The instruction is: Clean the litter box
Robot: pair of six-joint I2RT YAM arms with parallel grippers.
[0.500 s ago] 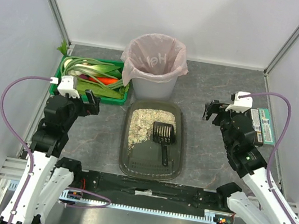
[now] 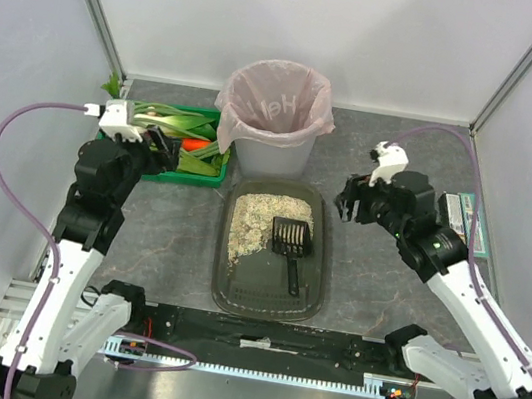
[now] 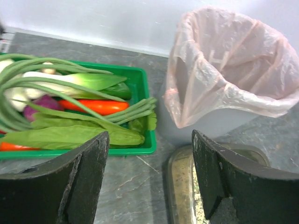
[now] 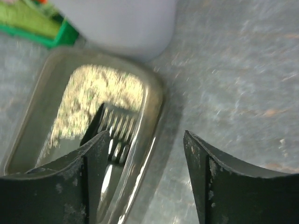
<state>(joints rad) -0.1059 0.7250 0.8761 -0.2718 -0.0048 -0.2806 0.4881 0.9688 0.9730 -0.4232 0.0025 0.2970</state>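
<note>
Litter box (image 2: 251, 293) at mid-table, both claws open and holding nothing.
Top view: box lies near the arm bases, beige litter heaped at its far end, black scoop (image 2: 291, 246) lying in it, just in front of grey bin (image 2: 270, 160) with pink bag (image 2: 262, 98); left claw (image 2: 162, 155) hangs over the near right corner of the green vegetable crate (image 2: 203, 179), right claw (image 2: 352, 201) just right of the box's far corner, jaws spread. Left wrist view: wide-set fingers (image 3: 88, 177) frame the crate, the bin and the box's far left rim. Right wrist view, blurred: parted fingers (image 4: 93, 172) above the box's right rim, scoop tines visible between them.
</note>
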